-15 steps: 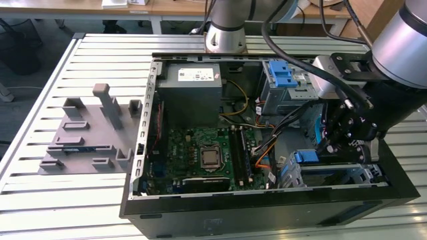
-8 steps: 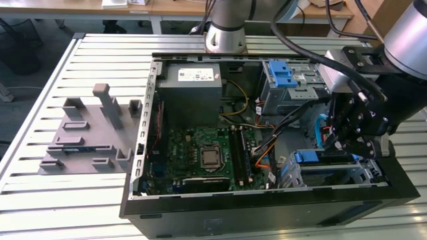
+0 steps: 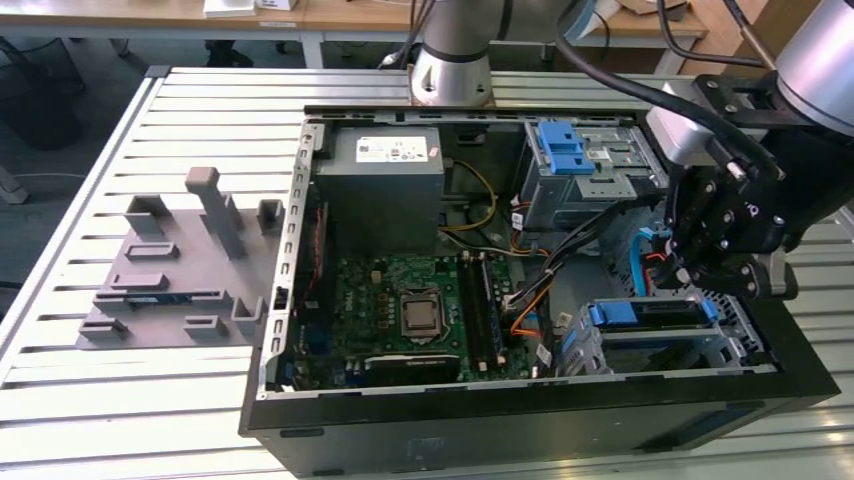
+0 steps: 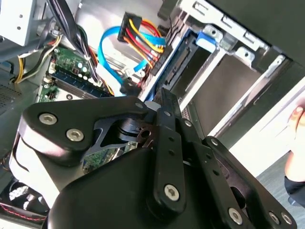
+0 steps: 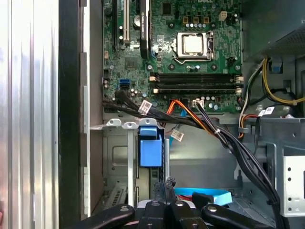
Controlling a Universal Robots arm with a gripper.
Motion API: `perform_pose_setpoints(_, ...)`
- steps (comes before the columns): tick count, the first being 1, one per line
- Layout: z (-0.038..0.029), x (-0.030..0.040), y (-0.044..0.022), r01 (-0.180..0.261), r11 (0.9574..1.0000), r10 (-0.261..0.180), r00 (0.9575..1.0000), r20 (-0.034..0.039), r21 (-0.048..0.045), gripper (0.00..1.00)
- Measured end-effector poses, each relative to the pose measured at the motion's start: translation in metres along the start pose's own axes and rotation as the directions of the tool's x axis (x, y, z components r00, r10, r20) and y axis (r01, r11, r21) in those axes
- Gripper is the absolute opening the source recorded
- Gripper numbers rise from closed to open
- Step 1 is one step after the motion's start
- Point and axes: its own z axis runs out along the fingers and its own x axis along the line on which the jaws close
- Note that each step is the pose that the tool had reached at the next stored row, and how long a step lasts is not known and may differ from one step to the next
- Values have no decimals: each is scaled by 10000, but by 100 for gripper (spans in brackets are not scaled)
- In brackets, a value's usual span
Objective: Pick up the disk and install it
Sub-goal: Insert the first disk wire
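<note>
Scene: an open black tower computer case [image 3: 534,420] lies on its side on a slatted metal table [image 3: 80,400]. Its green motherboard [image 3: 414,310] faces up.
Claw: the black robot gripper [image 3: 691,278] hangs at the exterior view's right, over the case's near right corner. In both wrist views [image 4: 162,98] [image 5: 165,183] it looks clenched, tips drawn together, with nothing visible between them.
Disk: the flat drive in its blue plastic carrier bracket [image 3: 651,314] sits inside the silver metal drive cage [image 3: 747,345] at the near right of the case. The first wrist view shows it edge-on [image 5: 150,152], already between the cage rails.
Disk against claw: the disk's end lies just beside the tips, on the cage side. I cannot tell whether they touch it.
Step in hand: by my reading, seating the disk fully in its bay, not lifting it.
Doing it well: push along the rails, square to the carrier's end, so the bracket does not jam. Go slowly, since a tilted carrier would bind in the cage.
Hazard: the light blue flat data cable [image 4: 107,45] and the bundle of red, orange and yellow wires [image 4: 145,36] hang near the disk's connector end and could be pinched.
Also nearby: a second blue plastic latch [image 3: 566,150] on the far cage, well apart from the claw.
</note>
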Motion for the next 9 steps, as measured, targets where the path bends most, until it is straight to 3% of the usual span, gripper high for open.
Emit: perform_pose_setpoints(9,-3,-78,-124,1,10000,-1,10000,0,15,11)
